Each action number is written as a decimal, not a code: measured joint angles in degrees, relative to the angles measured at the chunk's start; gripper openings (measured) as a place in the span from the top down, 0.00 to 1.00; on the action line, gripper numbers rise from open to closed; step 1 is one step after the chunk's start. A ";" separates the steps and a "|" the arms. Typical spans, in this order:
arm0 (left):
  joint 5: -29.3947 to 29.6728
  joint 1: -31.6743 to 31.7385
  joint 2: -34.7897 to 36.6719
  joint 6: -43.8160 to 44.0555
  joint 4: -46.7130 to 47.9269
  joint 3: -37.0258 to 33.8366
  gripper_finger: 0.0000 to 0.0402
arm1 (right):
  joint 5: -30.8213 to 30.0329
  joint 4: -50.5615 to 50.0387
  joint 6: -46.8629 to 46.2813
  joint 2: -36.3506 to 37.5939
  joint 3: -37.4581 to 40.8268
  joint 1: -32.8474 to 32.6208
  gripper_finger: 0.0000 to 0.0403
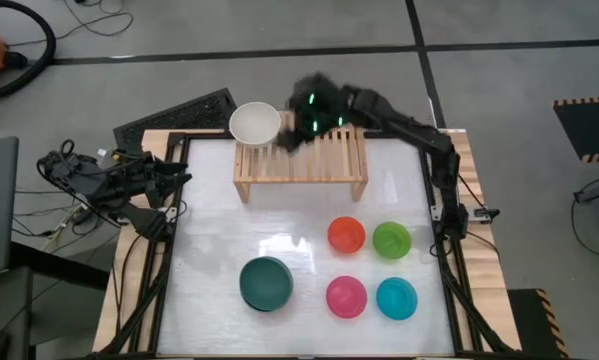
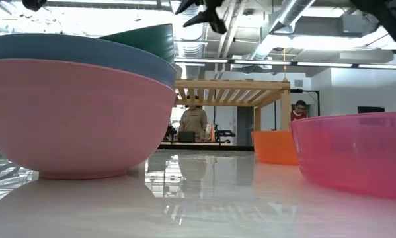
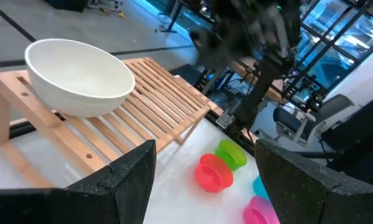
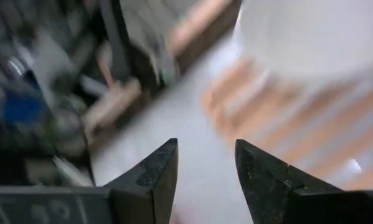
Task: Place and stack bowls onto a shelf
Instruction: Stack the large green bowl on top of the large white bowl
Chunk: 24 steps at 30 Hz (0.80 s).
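The cream bowl stands by its base on the left end of the light-wood shelf. My right gripper hovers open over the slats just right of that bowl and holds nothing. The cream bowl shows blurred beyond its fingers. My left gripper waits open at the table's left edge, facing the shelf. A teal bowl sits near the front; the low view shows it nested on a slate-blue bowl and a pink bowl.
Four small bowls stand on the table's right half: orange, green, magenta, cyan. The shelf's middle and right slats are bare. White tabletop lies open between shelf and bowls. People stand in the room behind.
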State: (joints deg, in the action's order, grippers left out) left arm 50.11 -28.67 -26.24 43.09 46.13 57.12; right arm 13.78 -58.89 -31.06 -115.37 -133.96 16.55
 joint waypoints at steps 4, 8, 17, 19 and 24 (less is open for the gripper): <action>-0.31 -0.01 0.00 0.07 0.54 0.00 0.36 | -11.67 -10.79 -0.73 -1.03 0.12 -10.14 0.56; -0.31 -0.01 0.00 0.08 0.72 0.00 0.36 | -18.01 -13.37 -5.11 -4.87 0.12 -19.78 0.57; -0.31 0.01 0.00 0.13 0.80 -0.02 0.36 | -28.75 -9.98 -14.80 -11.70 0.10 -31.29 0.57; -0.36 0.00 0.00 0.15 0.93 -0.01 0.36 | -29.30 -10.49 -14.75 -13.16 0.32 -32.18 0.57; -1.36 -0.01 0.00 0.20 1.36 -0.02 0.36 | -29.02 -8.10 -13.22 -14.91 0.01 -33.67 0.57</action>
State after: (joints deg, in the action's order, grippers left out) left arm 48.76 -28.69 -26.24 43.29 47.49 57.10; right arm -15.24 -66.99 -44.28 -130.28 -133.96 -17.12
